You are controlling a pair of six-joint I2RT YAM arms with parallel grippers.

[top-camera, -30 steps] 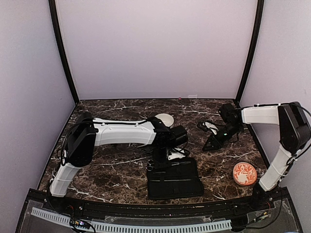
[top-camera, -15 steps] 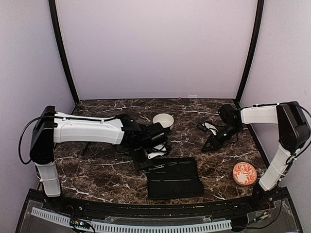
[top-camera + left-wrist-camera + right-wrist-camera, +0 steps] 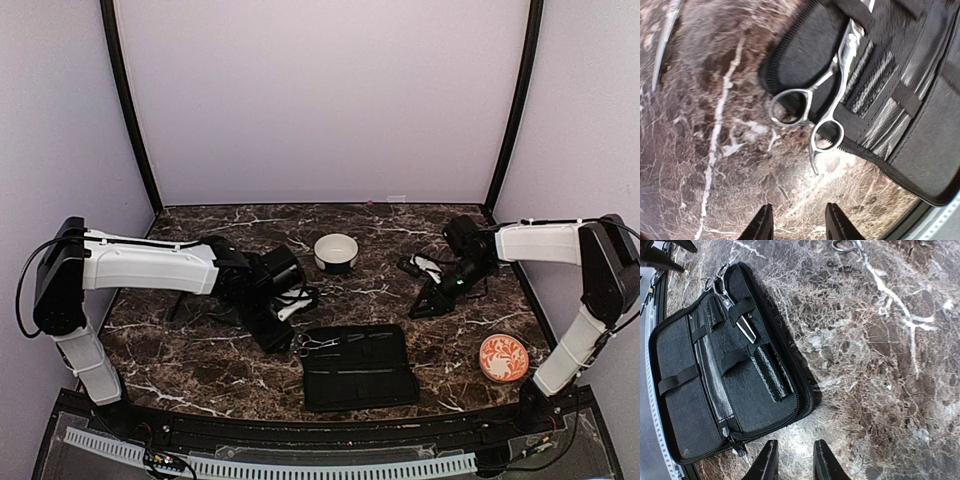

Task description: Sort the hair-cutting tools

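Note:
Silver scissors [image 3: 810, 117] with ring handles lie at the top left corner of the open black case [image 3: 360, 372]; their blades are tucked into a case pocket and their rings [image 3: 316, 344] hang over the marble. My left gripper [image 3: 799, 226] hovers just short of the rings, open and empty, seen from above [image 3: 276, 334] left of the case. My right gripper [image 3: 795, 460] is open over bare marble just behind the case's right end. Striped black stick-like pieces [image 3: 769, 371] sit in case pockets, with the scissors [image 3: 720, 287] at its far corner.
A white bowl [image 3: 336, 252] stands behind the case near the table's middle. An orange patterned disc [image 3: 503, 357] lies at the front right. A silver ring handle [image 3: 842, 245] shows on the marble at the top edge of the right wrist view. Black frame posts flank the table.
My left arm has swung left, away from the case, and its gripper has opened; the scissors stay at the case's corner. The right arm has barely moved.

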